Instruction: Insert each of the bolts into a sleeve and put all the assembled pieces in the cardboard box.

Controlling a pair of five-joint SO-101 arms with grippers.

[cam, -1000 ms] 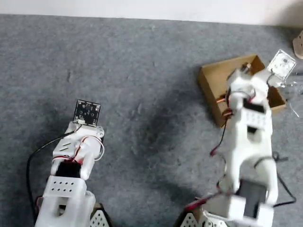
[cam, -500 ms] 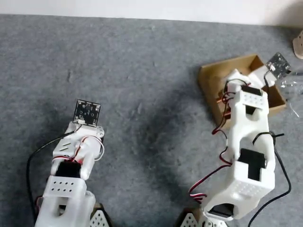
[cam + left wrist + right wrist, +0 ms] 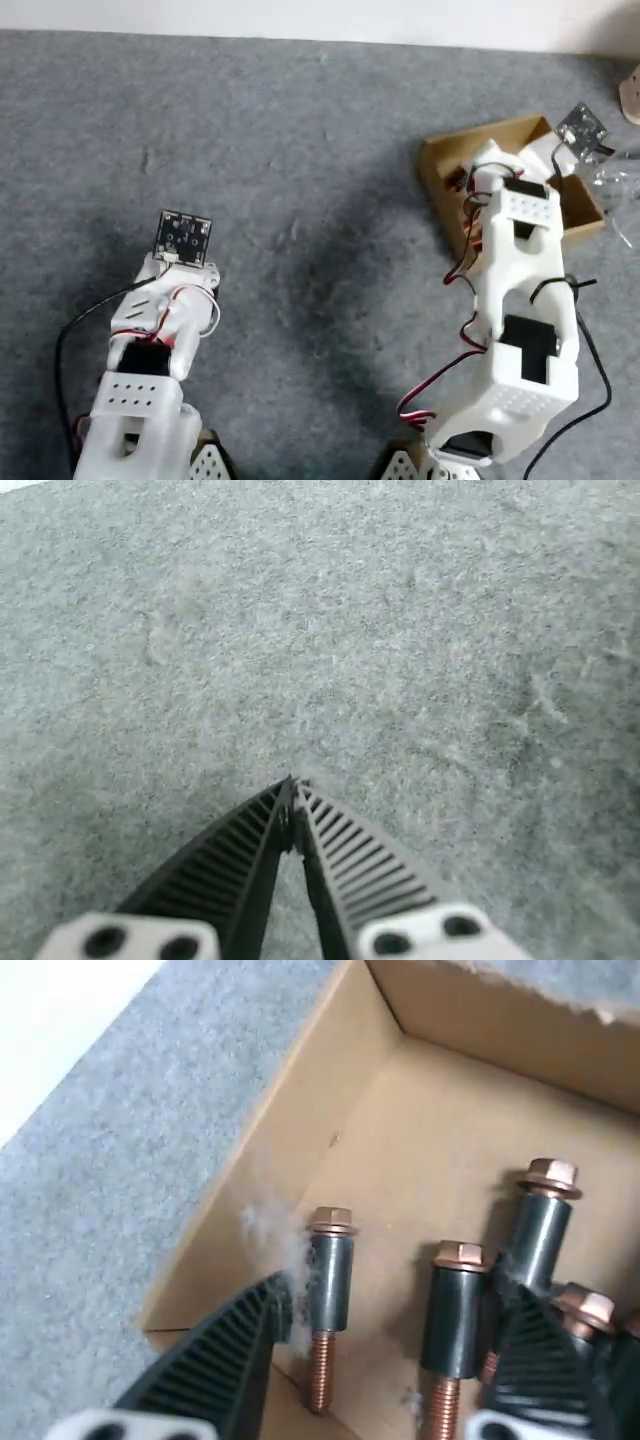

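Bright, even light throws soft shadows on the grey mat (image 3: 300, 120), seemingly coming from the right.

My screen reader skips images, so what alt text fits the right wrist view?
The right gripper, open, hangs over a cardboard box holding several copper bolts in dark sleeves. Grey mat lies beside the box.

One cardboard box (image 3: 270, 1150). Five copper bolts lie in it: the first bolt (image 3: 330, 1222) by the box's side wall, the second bolt (image 3: 458, 1255) just beside it, the third bolt (image 3: 551, 1173) nearer the far wall, the fourth bolt (image 3: 586, 1306), half hidden, and the fifth bolt, cut off at the right edge. Three black sleeves (image 3: 330, 1280) are plain to see, one per bolt; the other two are hard to make out. There are two grippers: the left gripper (image 3: 293, 785) and the right gripper (image 3: 397, 1295).
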